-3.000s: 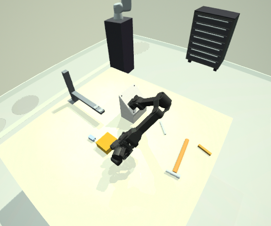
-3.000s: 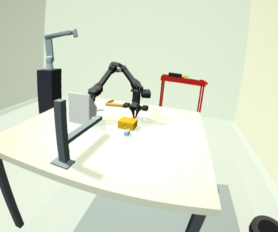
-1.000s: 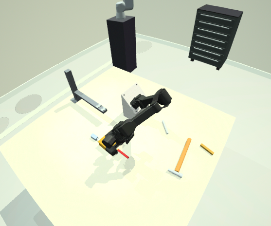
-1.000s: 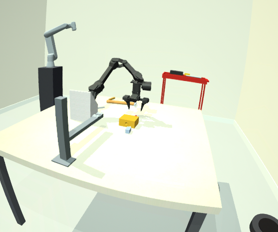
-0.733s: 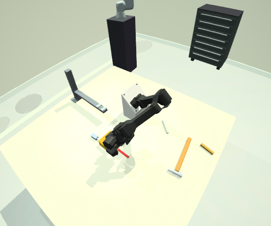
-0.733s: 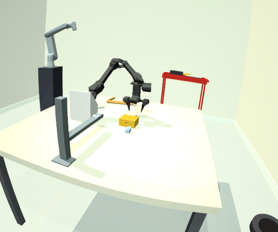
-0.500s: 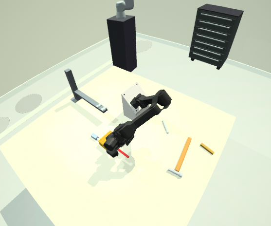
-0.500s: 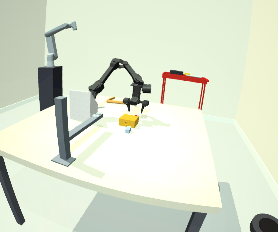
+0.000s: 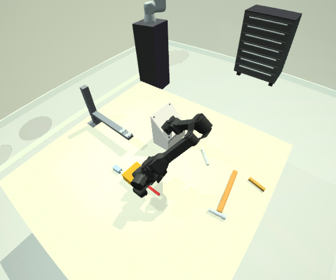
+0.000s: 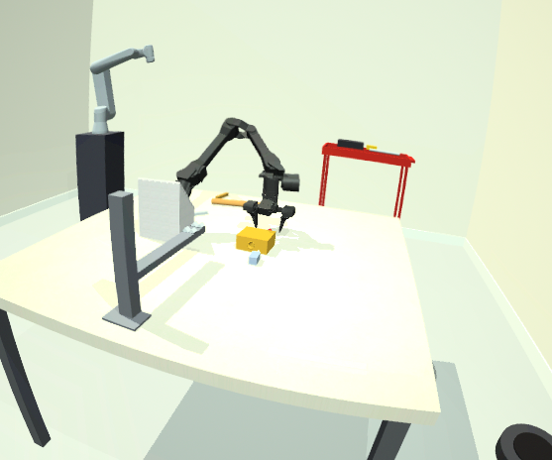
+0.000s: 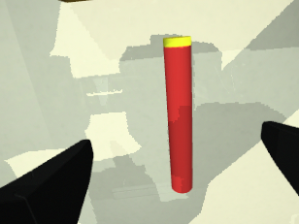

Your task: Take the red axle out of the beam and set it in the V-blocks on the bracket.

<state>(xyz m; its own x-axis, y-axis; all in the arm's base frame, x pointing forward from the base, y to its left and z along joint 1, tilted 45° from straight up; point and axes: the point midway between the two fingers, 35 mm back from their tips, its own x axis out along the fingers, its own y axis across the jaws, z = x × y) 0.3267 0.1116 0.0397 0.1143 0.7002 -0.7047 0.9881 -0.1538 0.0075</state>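
Observation:
The red axle (image 9: 154, 190) (image 11: 180, 115), with a yellow band at one end, lies outside the yellow beam (image 9: 131, 171) (image 10: 252, 235) (image 11: 80, 0). The wrist view shows a gap between the banded end and the beam. My gripper (image 10: 269, 229) (image 11: 177, 139) is open and points down just past the beam. In the wrist view its fingers stand wide on either side of the axle, touching neither side. The beam rests on the table, and its round hole shows in the exterior view. The grey bracket (image 9: 108, 122) (image 10: 165, 254) carries pale V-blocks (image 9: 125, 133) (image 10: 193, 228) at its arm's end.
A pale blue block (image 9: 117, 168) (image 10: 254, 258) sits beside the beam. A white slanted stand (image 9: 160, 139) (image 10: 159, 208) is at the arm's base. A hammer (image 9: 228, 191), a pale rod (image 9: 205, 157) and a short orange bar (image 9: 257, 184) lie on the table. The bracket's post (image 10: 124, 253) stands tall.

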